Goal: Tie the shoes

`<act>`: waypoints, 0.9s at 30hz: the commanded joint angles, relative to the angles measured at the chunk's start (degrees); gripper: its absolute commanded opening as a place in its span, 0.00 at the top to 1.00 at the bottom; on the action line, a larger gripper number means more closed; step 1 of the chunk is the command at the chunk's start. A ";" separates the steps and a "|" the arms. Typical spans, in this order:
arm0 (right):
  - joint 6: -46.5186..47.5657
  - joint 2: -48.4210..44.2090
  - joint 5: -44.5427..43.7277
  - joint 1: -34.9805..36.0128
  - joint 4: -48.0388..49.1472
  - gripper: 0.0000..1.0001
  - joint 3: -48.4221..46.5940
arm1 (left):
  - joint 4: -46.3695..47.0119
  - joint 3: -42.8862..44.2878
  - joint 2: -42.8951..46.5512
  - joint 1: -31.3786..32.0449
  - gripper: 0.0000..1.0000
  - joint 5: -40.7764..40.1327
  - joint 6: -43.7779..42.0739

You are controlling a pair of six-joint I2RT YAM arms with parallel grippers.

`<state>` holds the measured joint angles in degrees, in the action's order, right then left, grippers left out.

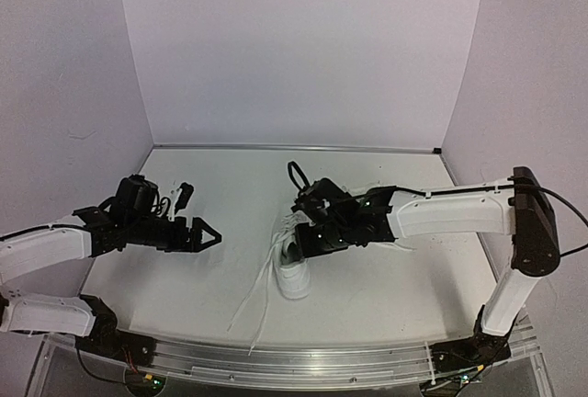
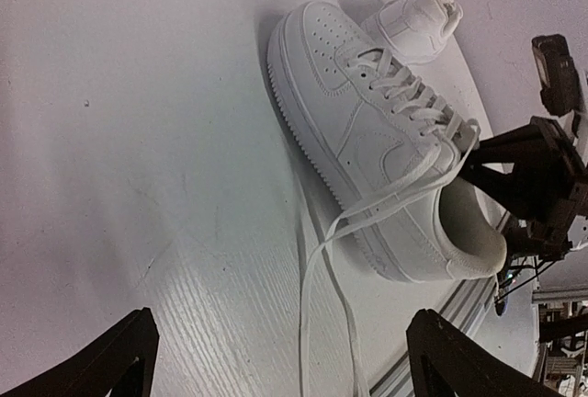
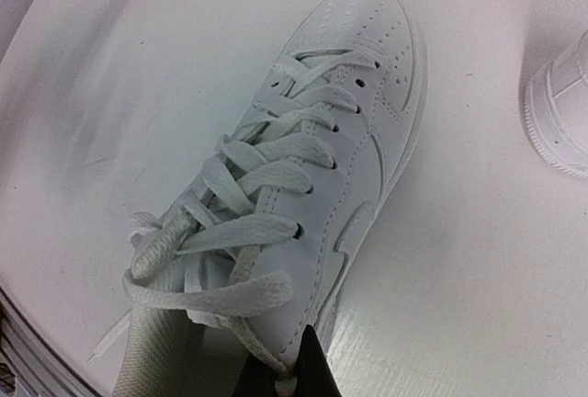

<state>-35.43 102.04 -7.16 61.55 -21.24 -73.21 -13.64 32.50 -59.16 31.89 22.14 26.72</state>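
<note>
One white shoe [image 1: 294, 274] [image 2: 367, 140] [image 3: 349, 140] stands mid-table, its heel toward the front edge. My right gripper [image 1: 304, 237] [image 3: 288, 380] is over its collar, shut on a lace at the top eyelets. Two loose lace ends [image 1: 258, 310] [image 2: 317, 305] trail across the table toward the front edge. The other shoe [image 2: 415, 20] [image 3: 560, 112] sits off to the right of the first one; in the top view my right arm hides it. My left gripper [image 1: 209, 233] [image 2: 285, 365] hangs open to the shoe's left, holding nothing, with the trailing laces lying on the table below its fingers.
The white table [image 1: 220, 186] ends at a metal rail [image 1: 294, 362] along the front. Lilac walls [image 1: 303, 48] close in the back and both sides. My right arm [image 1: 450, 213] stretches in from the right.
</note>
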 commanded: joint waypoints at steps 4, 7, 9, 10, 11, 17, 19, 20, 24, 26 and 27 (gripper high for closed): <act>3.79 -1.99 -2.33 -2.27 3.75 1.00 -3.23 | 9.46 -1.89 -7.00 5.45 0.10 2.37 -0.03; 4.05 -1.54 -2.23 -3.00 3.75 1.00 -3.78 | 10.41 -0.28 -12.20 9.45 0.17 -0.75 -1.52; 4.07 -1.37 -2.07 -3.25 3.75 1.00 -3.95 | 9.25 2.10 -16.52 13.41 0.24 -5.23 -3.54; 4.01 -1.33 -2.02 -3.33 3.75 1.00 -3.94 | 8.21 3.59 -18.27 15.76 0.26 -8.09 -4.24; 3.89 -1.32 -2.04 -3.44 3.75 1.00 -3.87 | 7.15 5.07 -19.74 18.13 0.28 -10.72 -4.77; 3.12 -1.42 -1.92 -3.96 3.83 1.00 -3.07 | 1.08 12.21 -28.57 29.12 0.32 -19.17 -5.83; 3.00 -1.54 -1.96 -4.04 3.83 1.00 -2.85 | 0.55 13.59 -30.87 31.82 0.30 -20.94 -4.76; 3.00 -1.62 -2.00 -4.02 3.87 1.00 -2.72 | 0.31 14.22 -32.39 32.93 0.29 -21.30 -4.12; 2.90 -2.28 -2.27 -4.14 3.92 1.00 -2.11 | -2.23 17.84 -38.65 37.33 0.26 -26.82 -2.10; 2.87 -2.69 -2.42 -4.24 3.92 1.00 -1.81 | -4.83 20.46 -41.70 39.48 0.26 -30.31 -1.21; 2.88 -2.98 -2.42 -4.25 3.96 1.00 -1.58 | -6.27 21.76 -43.29 40.29 0.27 -31.73 -0.55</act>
<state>-32.12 102.04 -7.50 57.58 -22.02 -73.36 -13.66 48.88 -97.16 69.12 -1.36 23.67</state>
